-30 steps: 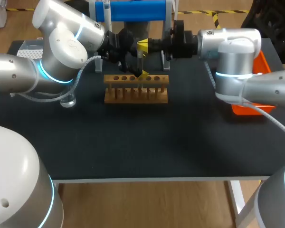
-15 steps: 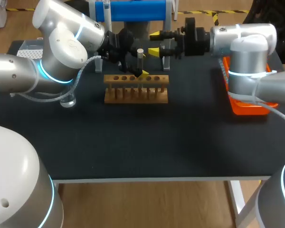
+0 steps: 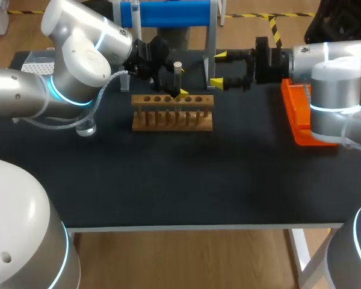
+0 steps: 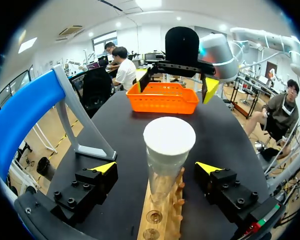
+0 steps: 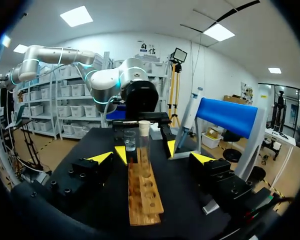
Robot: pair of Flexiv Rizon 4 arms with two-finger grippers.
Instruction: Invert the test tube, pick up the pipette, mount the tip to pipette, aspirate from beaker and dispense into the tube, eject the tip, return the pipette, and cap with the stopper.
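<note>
The left gripper [image 4: 156, 168] stands with its fingers spread either side of the test tube [image 3: 177, 79], touching neither wall. The tube sits upright in the wooden rack [image 3: 172, 114] with the white stopper [image 3: 177, 64] on its mouth, though how firmly it is seated I cannot tell. With capping seemingly the step in hand, this gripper is best drawn back straight along its own fingers, spread wide so no tip clips the glass. The right gripper [image 3: 218, 68] hangs open and empty near the orange basket [image 3: 298, 117], apart from the rack.
</note>
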